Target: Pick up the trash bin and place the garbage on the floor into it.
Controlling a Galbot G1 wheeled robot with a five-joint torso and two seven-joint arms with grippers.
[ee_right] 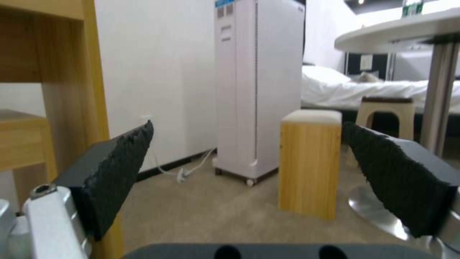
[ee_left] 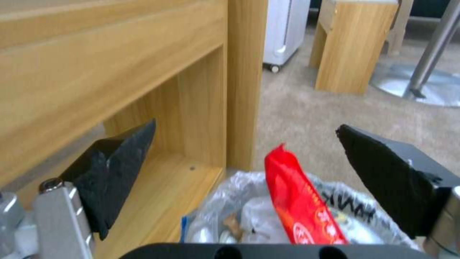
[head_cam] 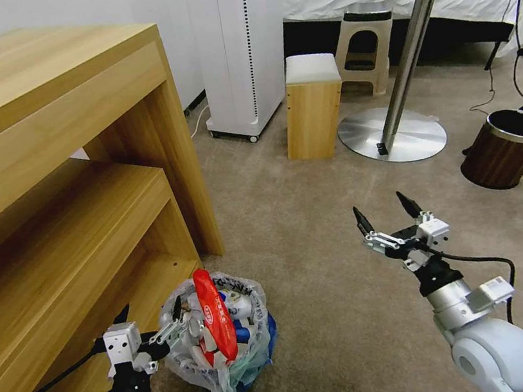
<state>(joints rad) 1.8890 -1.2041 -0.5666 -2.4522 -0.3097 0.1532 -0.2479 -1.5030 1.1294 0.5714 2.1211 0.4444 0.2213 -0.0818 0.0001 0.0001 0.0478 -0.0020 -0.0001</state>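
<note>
The small blue trash bin (head_cam: 270, 343) stands on the tan carpet floor (head_cam: 327, 290) beside the wooden shelf unit. Its crinkly plastic bag (ee_left: 225, 201) is stuffed with garbage. A long red wrapper (head_cam: 215, 316) (ee_left: 299, 201) sticks up out of the pile, with pale cups and wrappers packed around it. My left gripper (head_cam: 151, 312) (ee_left: 246, 126) is open at the bin's left rim, with one fingertip at the bag's edge and nothing between the fingers. My right gripper (head_cam: 378, 203) (ee_right: 247, 126) hangs open and empty over the carpet, well to the right of the bin.
A wooden shelf unit (head_cam: 78, 183) fills the left side, close to my left arm. Farther back stand a white appliance on wheels (head_cam: 244, 49), a small wooden stool (head_cam: 313, 107), a round table's metal base (head_cam: 392, 135) and a brown wood-look bin (head_cam: 506, 147).
</note>
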